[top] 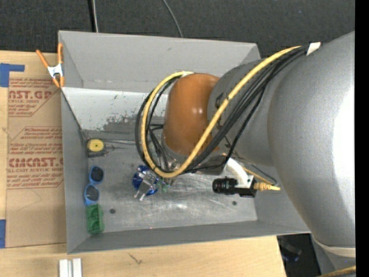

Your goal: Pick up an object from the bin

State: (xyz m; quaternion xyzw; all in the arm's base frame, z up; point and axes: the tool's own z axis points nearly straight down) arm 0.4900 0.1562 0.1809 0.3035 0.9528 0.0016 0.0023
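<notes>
The tip of my gripper [145,189] pokes out as a bit of silver metal below the orange cover, low over the bin's floor left of the middle. A small blue thing [139,179] lies right against it on its left; whether it is held cannot be told. Further left, apart from the gripper, a round yellow disc [95,146] lies near the bin's left wall.
Along the left wall lie a pair of blue-framed sunglasses and a green block [94,219] in the front left corner. The arm with its orange cover and cables hides the bin's middle and right.
</notes>
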